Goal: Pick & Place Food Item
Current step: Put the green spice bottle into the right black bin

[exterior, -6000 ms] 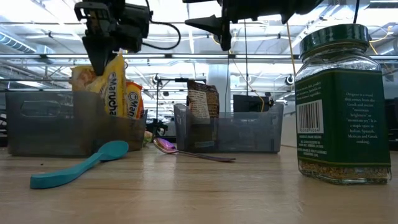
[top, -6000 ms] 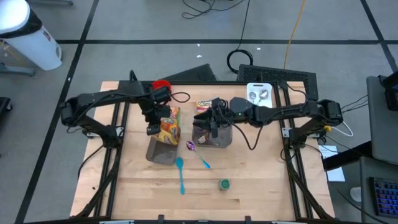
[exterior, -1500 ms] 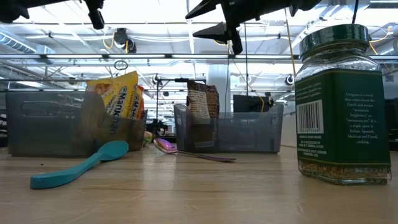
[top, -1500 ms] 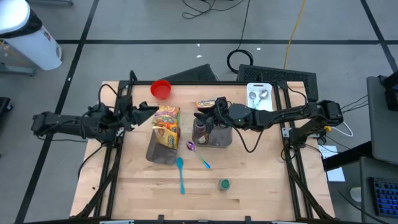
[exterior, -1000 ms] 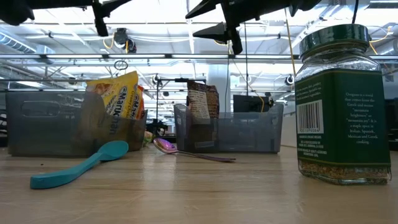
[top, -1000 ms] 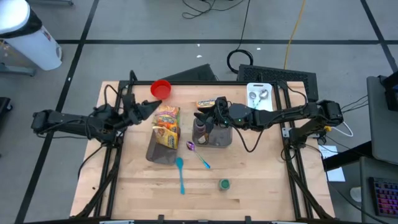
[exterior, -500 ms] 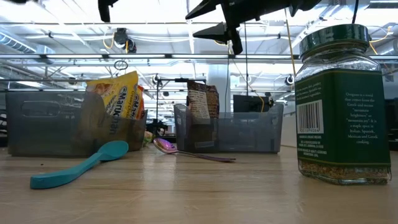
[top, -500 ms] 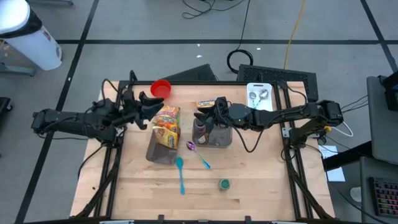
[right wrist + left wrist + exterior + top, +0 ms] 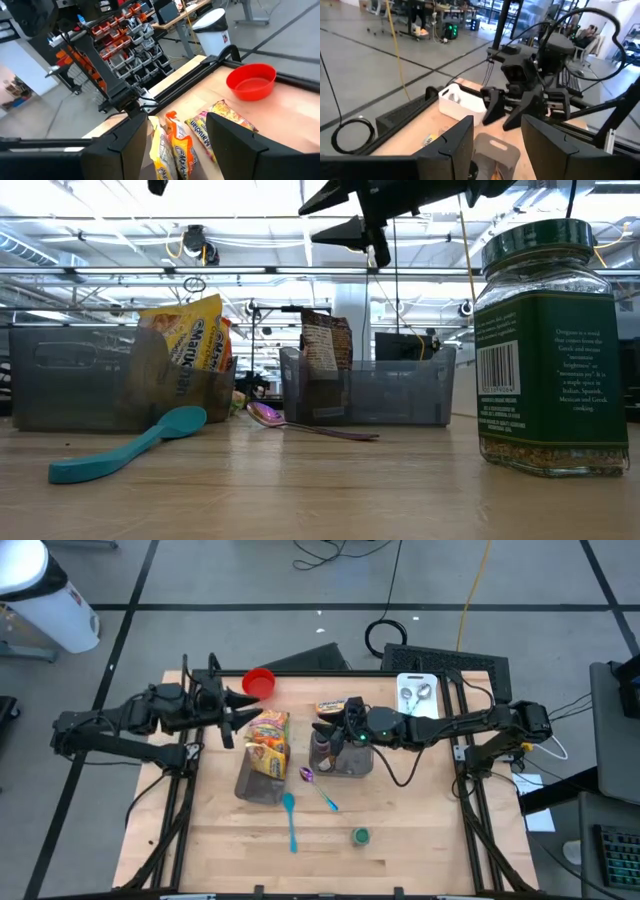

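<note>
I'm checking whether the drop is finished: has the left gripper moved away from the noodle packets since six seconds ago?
Yes. The left gripper, open and empty, has pulled up off the noodle packets, now nearer the red bowl.

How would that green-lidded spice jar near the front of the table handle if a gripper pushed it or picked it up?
The spice jar looks like rigid glass, so it is probably stiff, smooth-sided and somewhat slippery. It stands upright and taller than it is wide, so a high push might tip it, and its square body would likely not roll. Only a low layer of contents shows at its base, so it is probably light.
</note>
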Tool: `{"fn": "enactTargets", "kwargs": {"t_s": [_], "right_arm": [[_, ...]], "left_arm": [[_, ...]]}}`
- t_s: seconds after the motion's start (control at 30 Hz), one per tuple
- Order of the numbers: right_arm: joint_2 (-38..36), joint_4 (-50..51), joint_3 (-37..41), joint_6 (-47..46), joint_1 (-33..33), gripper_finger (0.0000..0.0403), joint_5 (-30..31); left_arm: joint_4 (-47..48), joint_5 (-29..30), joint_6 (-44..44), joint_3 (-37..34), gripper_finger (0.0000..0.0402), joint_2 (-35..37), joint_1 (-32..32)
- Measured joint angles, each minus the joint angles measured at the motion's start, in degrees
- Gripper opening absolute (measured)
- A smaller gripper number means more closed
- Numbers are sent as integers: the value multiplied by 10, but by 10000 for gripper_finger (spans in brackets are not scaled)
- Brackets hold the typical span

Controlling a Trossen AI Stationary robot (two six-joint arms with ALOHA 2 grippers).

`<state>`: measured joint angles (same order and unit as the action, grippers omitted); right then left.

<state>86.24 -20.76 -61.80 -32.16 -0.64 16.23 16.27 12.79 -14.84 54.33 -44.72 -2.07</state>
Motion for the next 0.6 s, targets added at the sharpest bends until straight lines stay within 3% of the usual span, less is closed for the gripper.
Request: {"fn": "enactTargets", "kwargs": {"t_s": [0.3,0.6], "right_arm": [[-6,2,0,54,-11,196,-8],[-6,-1,0,33,-23,196,-130]], "left_arm": [[37,-36,-51,-5,175,-23,3],[49,-118,-68,-5,175,-94,3]]}}
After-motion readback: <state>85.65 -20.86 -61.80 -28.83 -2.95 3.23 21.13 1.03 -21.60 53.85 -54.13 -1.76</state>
